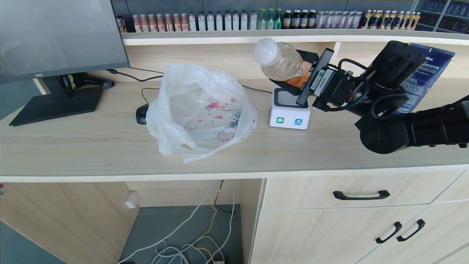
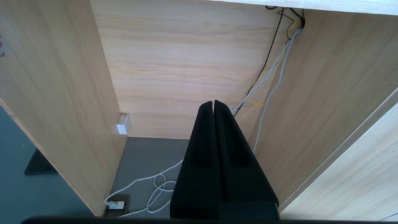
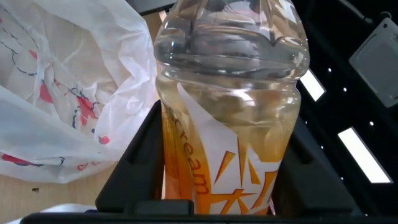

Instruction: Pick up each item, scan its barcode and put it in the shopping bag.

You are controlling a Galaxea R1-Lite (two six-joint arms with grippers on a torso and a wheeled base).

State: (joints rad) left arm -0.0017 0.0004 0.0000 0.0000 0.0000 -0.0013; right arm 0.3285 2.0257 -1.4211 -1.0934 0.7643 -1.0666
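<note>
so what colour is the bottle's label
Orange with white lettering; bottle label clearest in right wrist view.

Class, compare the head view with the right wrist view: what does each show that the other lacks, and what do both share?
Head view, not the wrist: the monitor, mouse, scanner and drawers. Right wrist view, not the head: the white pattern on the orange label. Both: the bottle in the right gripper, and the white bag.
</note>
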